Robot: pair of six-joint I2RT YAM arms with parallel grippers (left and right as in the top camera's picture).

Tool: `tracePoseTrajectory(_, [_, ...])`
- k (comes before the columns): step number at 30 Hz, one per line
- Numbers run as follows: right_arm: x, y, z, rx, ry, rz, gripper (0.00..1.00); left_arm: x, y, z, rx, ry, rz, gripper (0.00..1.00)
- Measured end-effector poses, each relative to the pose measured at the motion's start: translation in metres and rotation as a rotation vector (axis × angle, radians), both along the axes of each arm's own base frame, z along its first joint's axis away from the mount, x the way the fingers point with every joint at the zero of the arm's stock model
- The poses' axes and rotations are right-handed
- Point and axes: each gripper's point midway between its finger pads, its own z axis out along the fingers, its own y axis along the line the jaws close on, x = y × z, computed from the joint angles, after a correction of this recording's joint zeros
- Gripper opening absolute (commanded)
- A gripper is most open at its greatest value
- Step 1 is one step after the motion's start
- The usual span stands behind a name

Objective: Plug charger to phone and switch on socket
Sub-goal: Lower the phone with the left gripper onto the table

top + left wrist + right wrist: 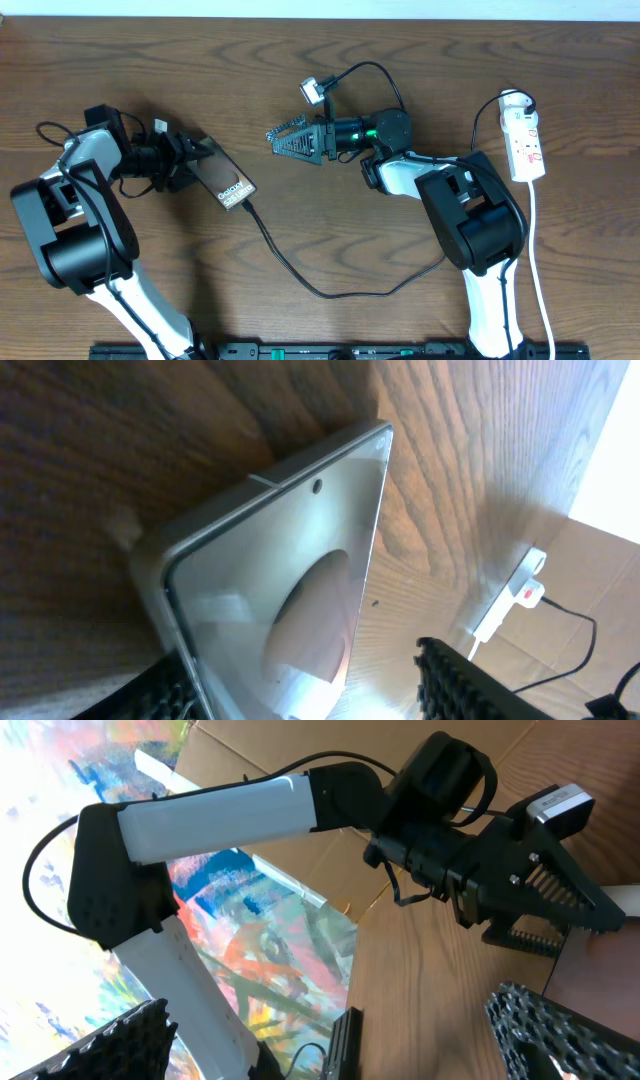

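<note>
Phone [270, 570] sits slanted between the left tool's [190, 165] fingers over the brown wood-grain worktop [330, 50], grip unclear; right tool [277, 142] reaches leftward, spread, empty.

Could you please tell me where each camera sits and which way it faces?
Overhead: above the table, looking down; both arms show.
Left wrist: on the left arm, facing the phone between its own fingers.
Right wrist: on the right arm, facing the left arm; own fingers below.
Shared: overhead and left wrist show the power strip.
</note>
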Motion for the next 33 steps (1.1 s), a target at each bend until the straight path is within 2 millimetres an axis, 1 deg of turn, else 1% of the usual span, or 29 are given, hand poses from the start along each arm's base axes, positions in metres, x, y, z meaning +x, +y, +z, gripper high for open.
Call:
tracePoseTrajectory(3, [0.000, 0.000, 0.000, 0.000, 0.000, 0.000, 0.99, -0.002, 0.000, 0.001, 0.001, 0.012, -0.002, 0.74])
tracePoseTrajectory(7, [0.000, 0.000, 0.000, 0.000, 0.000, 0.000, 0.99, -0.007, -0.001, 0.001, 0.002, 0.039, -0.002, 0.76])
tracePoseTrajectory(12, [0.000, 0.000, 0.000, 0.000, 0.000, 0.000, 0.99, -0.020, 0.000, -0.001, 0.027, 0.109, -0.004, 0.77])
tracePoseTrajectory(14, [0.000, 0.000, 0.000, 0.000, 0.000, 0.000, 0.99, -0.025, 0.001, -0.001, 0.041, 0.136, -0.006, 0.78])
tracePoseTrajectory(22, [0.000, 0.000, 0.000, 0.000, 0.000, 0.000, 0.99, -0.030, 0.002, -0.002, 0.058, 0.167, -0.006, 0.78])
tracePoseTrajectory(33, [0.000, 0.000, 0.000, -0.001, 0.000, 0.001, 0.99, -0.044, 0.002, -0.003, 0.069, 0.242, -0.001, 0.78])
